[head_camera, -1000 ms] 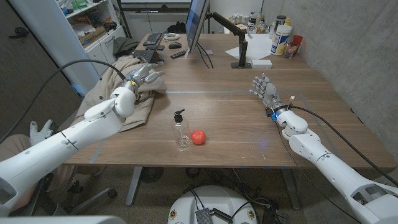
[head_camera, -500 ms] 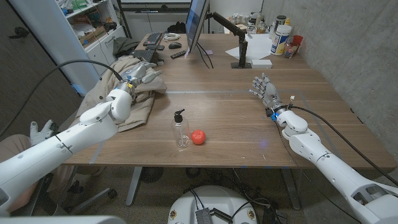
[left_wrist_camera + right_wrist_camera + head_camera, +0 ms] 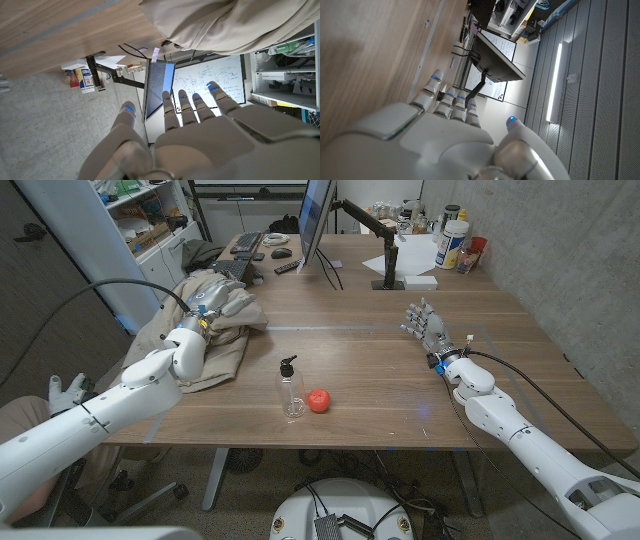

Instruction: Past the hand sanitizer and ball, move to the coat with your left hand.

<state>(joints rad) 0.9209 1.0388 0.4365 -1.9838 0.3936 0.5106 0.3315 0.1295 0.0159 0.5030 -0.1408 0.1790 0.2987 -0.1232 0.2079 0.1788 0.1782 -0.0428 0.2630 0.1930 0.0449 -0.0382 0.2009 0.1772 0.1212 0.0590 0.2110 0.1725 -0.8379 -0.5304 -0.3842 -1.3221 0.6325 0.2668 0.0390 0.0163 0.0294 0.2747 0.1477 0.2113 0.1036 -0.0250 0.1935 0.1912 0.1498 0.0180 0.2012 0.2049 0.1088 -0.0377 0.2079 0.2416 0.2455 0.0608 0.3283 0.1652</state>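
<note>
A clear hand sanitizer bottle [image 3: 290, 388] with a black pump stands near the table's front edge, a small red ball [image 3: 319, 400] just right of it. A beige coat [image 3: 205, 330] lies crumpled at the table's left edge and shows again in the left wrist view [image 3: 230, 25]. My left hand [image 3: 208, 307] is over the coat's far part, fingers straight and apart, holding nothing [image 3: 200, 135]. My right hand [image 3: 425, 325] stands upright over the table's right side, fingers spread, holding nothing [image 3: 435, 130].
A monitor [image 3: 316, 215] on a stand, a keyboard [image 3: 243, 246] and a remote [image 3: 288, 267] sit at the far middle. Bottles and cans [image 3: 452, 240] cluster at the far right by a white box [image 3: 415, 278]. Shelves [image 3: 140, 220] stand beyond the coat.
My left hand has drawn back leftward over the coat, and the arm has pulled toward the table's left edge. The right arm, the bottle and the ball have stayed put.
</note>
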